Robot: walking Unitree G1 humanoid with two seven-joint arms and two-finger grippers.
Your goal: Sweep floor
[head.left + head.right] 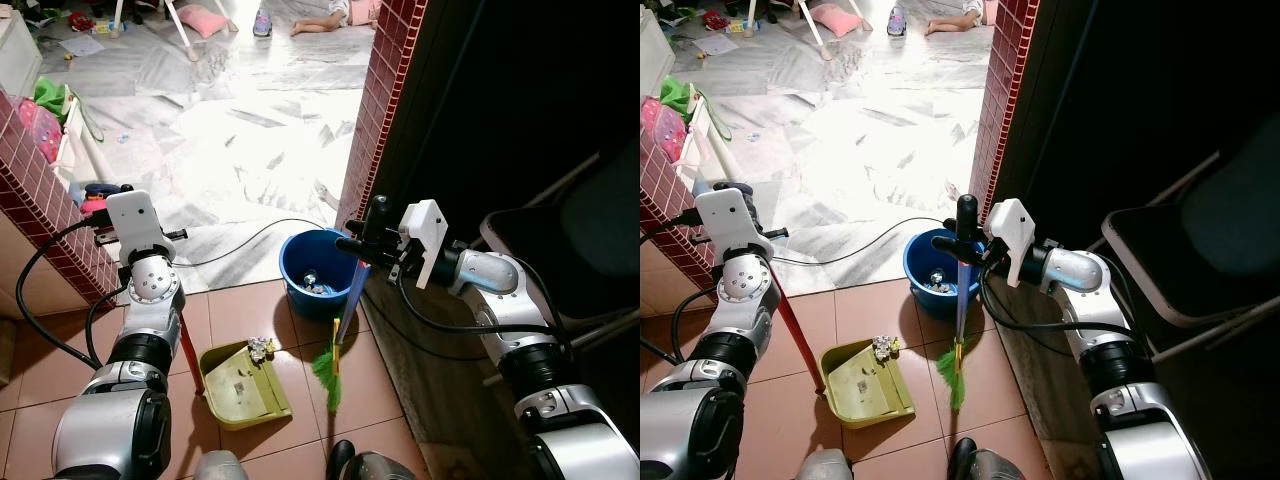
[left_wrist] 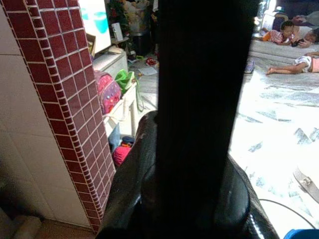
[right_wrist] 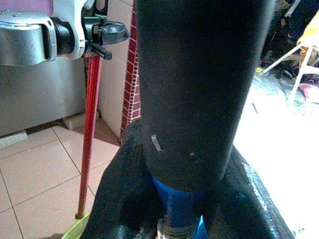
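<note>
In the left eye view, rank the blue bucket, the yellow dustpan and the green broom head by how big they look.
1. Yellow dustpan and blue bucket look about alike, and the bucket stands farther off, so I won't rank them.
2. Green broom head, clearly smallest.

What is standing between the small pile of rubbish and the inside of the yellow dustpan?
Nothing visible. The rubbish lies on the floor against the far corner of the dustpan, with the green broom head apart on its other side.
</note>
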